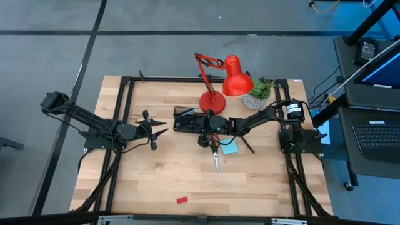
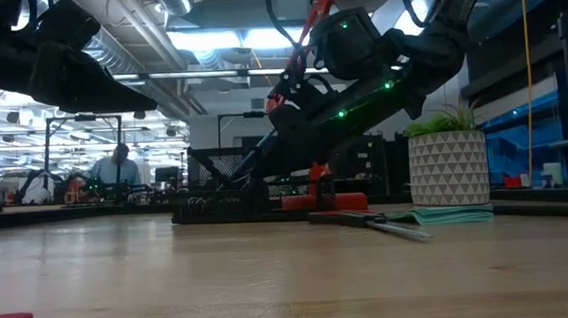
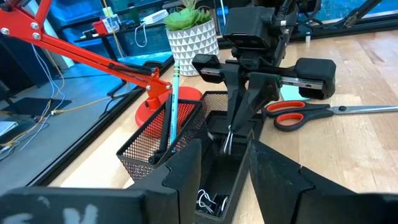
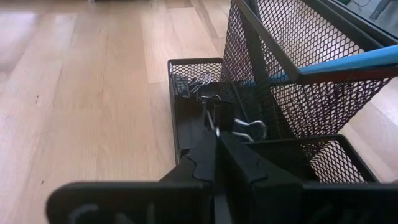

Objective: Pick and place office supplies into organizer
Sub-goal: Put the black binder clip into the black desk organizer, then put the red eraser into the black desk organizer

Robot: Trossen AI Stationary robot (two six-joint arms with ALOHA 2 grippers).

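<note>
The black mesh organizer (image 1: 186, 119) stands in front of the red lamp base, with a light-blue pen (image 3: 173, 99) upright in its cup and loose clips (image 3: 208, 202) in its low tray. My right gripper (image 1: 204, 132) hangs over the tray's right end, shut on a small black binder clip (image 4: 214, 109). My left gripper (image 1: 154, 128) hovers open to the organizer's left, pointing at it. Red-handled scissors (image 1: 215, 153), the cyan sticky pad (image 1: 229, 149) and a black pen (image 1: 247, 145) lie flat on the table. The red block (image 1: 182, 200) lies near the near edge. My right gripper pinches the binder clip between its two fingertips (image 3: 231, 127), coming from above and pointing down at a low slant. The clip's silver wire handle (image 4: 252, 129) sticks out beside the fingers. The clip hangs just over the organizer's low tray (image 4: 186, 134); whether it touches the tray, I cannot tell.
The red desk lamp (image 1: 219, 81) and the potted plant (image 1: 259, 94) stand behind the organizer at the far edge. Bare wood spreads across the table's near half (image 1: 187, 175). A laptop desk sits beyond the right edge.
</note>
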